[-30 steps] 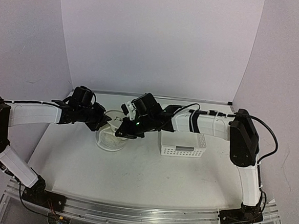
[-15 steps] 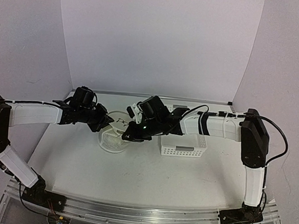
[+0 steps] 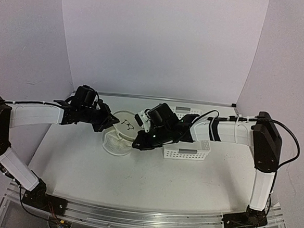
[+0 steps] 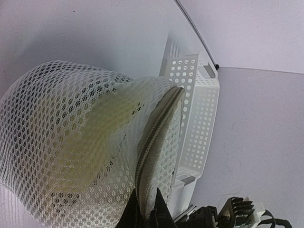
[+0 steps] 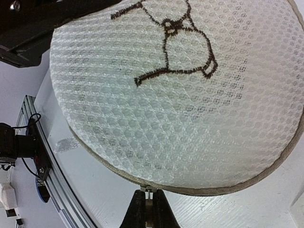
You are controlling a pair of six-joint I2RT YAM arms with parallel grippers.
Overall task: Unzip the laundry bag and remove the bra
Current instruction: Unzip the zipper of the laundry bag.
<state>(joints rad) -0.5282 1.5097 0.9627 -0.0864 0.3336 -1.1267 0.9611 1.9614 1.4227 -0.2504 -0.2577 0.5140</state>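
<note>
Found the laundry bag [image 3: 118, 139] on the table [image 3: 137, 181] left of centre, tilted so its flat round face with the black bra drawing [image 3: 129, 124] looks up toward the top camera; zip [image 4: 156, 137] closed along the stretch seen from the left wrist; contents behind the mesh too dim to make out; left pincer [image 3: 108, 122] pressed together on the bag's far-left rim, nipping the seam by the zip; right pincer [image 3: 138, 143] pinching the small metal zip pull [image 5: 148, 189] at the near-right rim; white perforated basket [image 3: 187, 149] just right of the bag, partly behind the right arm.
</note>
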